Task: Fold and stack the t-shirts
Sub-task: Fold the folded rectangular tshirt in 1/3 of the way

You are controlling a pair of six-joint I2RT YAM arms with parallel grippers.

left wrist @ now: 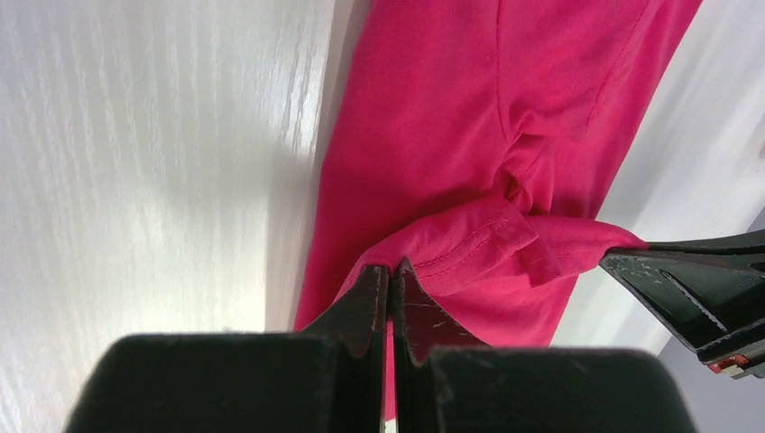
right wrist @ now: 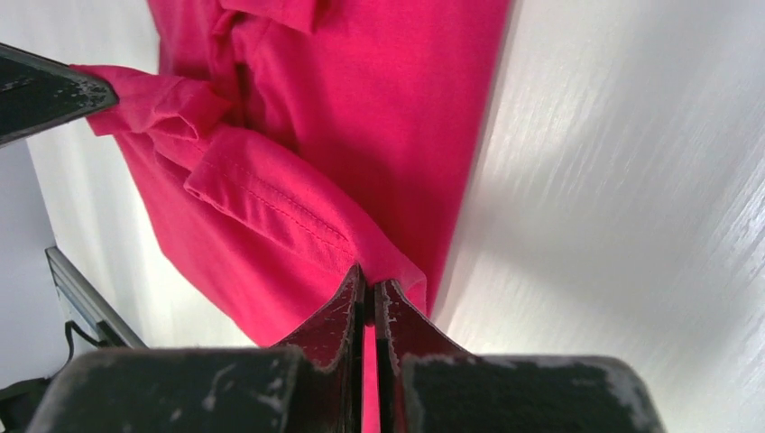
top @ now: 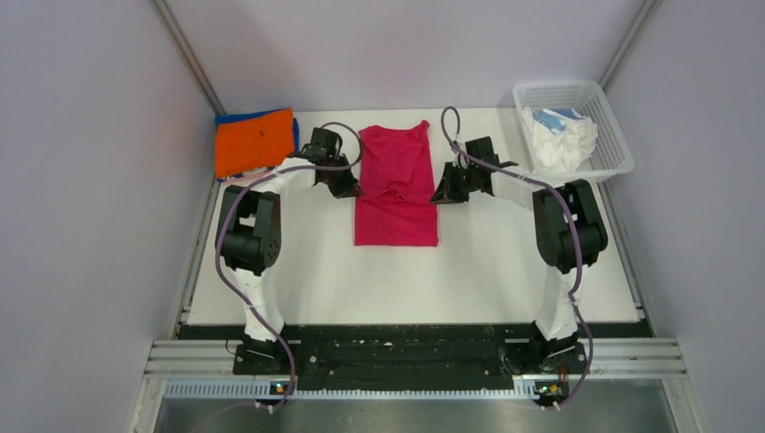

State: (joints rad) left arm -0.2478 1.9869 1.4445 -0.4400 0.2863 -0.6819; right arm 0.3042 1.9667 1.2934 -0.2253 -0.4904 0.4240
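Observation:
The crimson-pink t-shirt (top: 395, 185) lies on the white table (top: 307, 280) at centre, its lower part folded over the top part. My left gripper (top: 354, 188) is shut on the shirt's left edge (left wrist: 433, 257), lifting a fold. My right gripper (top: 439, 193) is shut on the right edge (right wrist: 298, 216). Each wrist view shows the other gripper's fingertip, in the left wrist view (left wrist: 695, 289) and in the right wrist view (right wrist: 45, 90), pinching the far side of the same raised fold. A folded orange t-shirt (top: 254, 142) lies on a blue one (top: 236, 117) at the back left.
A white mesh basket (top: 595, 95) at the back right holds crumpled white (top: 561, 140) and pale blue cloth (top: 552, 115). Grey walls enclose the table on both sides and behind. A black rail runs along the near edge (top: 406, 343).

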